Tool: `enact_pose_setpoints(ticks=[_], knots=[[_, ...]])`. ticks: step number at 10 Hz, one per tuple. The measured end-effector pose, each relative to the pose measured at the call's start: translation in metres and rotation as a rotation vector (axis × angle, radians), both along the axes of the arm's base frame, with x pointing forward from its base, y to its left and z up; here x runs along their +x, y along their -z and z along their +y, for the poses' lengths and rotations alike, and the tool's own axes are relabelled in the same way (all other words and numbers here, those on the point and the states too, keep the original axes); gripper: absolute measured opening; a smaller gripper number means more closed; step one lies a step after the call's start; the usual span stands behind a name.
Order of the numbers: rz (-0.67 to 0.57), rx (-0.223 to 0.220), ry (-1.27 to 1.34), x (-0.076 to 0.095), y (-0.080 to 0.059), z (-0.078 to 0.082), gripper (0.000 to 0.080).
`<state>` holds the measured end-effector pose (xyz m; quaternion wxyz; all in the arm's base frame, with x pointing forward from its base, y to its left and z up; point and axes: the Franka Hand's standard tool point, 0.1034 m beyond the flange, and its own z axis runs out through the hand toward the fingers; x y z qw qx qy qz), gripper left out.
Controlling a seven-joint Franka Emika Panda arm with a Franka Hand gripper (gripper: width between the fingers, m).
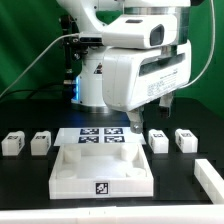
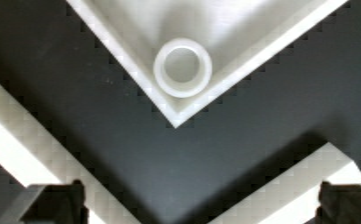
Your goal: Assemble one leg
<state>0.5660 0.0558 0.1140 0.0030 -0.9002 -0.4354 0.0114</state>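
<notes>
Hovering over a corner of the white panel (image 1: 85, 168), the gripper (image 1: 136, 127) has its jaws spread apart with nothing between them. The corner's round socket (image 2: 182, 65) lies below, just clear of the jaws. The nearest leg (image 1: 158, 141) sits untouched on the table (image 1: 30, 192), well away from the jaws.

Exterior view: bright, even light. The white panel (image 1: 100, 165) beneath the gripper (image 1: 136, 124) is nearly washed out, detail soft. Wrist view: panel corner acceptably sharp; fingertips (image 2: 44, 205) dark, blurred.
</notes>
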Motion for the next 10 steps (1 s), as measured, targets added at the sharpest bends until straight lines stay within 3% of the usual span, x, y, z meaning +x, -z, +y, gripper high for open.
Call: enact_pose_setpoints(ticks=[4,6,7,10], knots=[[0.001,0.001,-0.043,0.0,0.001,0.0,0.065],[-0.014,-0.001,-0.123,-0.024,0.009,-0.005,0.065],[-0.027,-0.007,-0.306,-0.035,0.011,-0.011,0.065],[-0.071,-0.017,-0.715,-0.056,0.017,-0.04,0.065]])
